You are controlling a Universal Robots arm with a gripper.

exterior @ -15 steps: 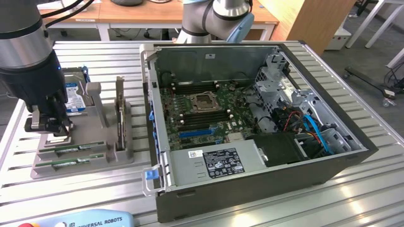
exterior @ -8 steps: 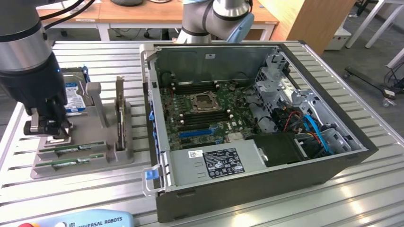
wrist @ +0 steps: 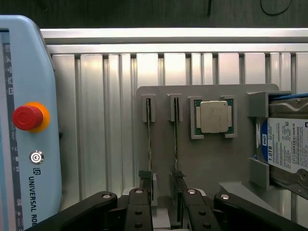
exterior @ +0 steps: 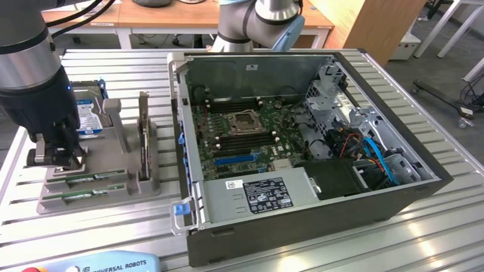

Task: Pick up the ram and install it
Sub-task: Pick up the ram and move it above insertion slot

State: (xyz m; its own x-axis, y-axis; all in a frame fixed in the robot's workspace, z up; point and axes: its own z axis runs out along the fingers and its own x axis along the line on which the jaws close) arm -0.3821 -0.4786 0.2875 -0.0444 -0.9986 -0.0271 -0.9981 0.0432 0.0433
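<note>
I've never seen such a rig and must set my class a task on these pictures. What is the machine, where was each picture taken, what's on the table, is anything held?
The machine is a robot arm ending in two jaws. One picture is taken from off the arm; the other comes from a camera on the wrist, looking down past the jaws. On the slatted table sit an open computer case and a grey holder carrying two ram sticks, a processor and a hard drive. The jaws stand open by the ram sticks, holding nothing.
</note>
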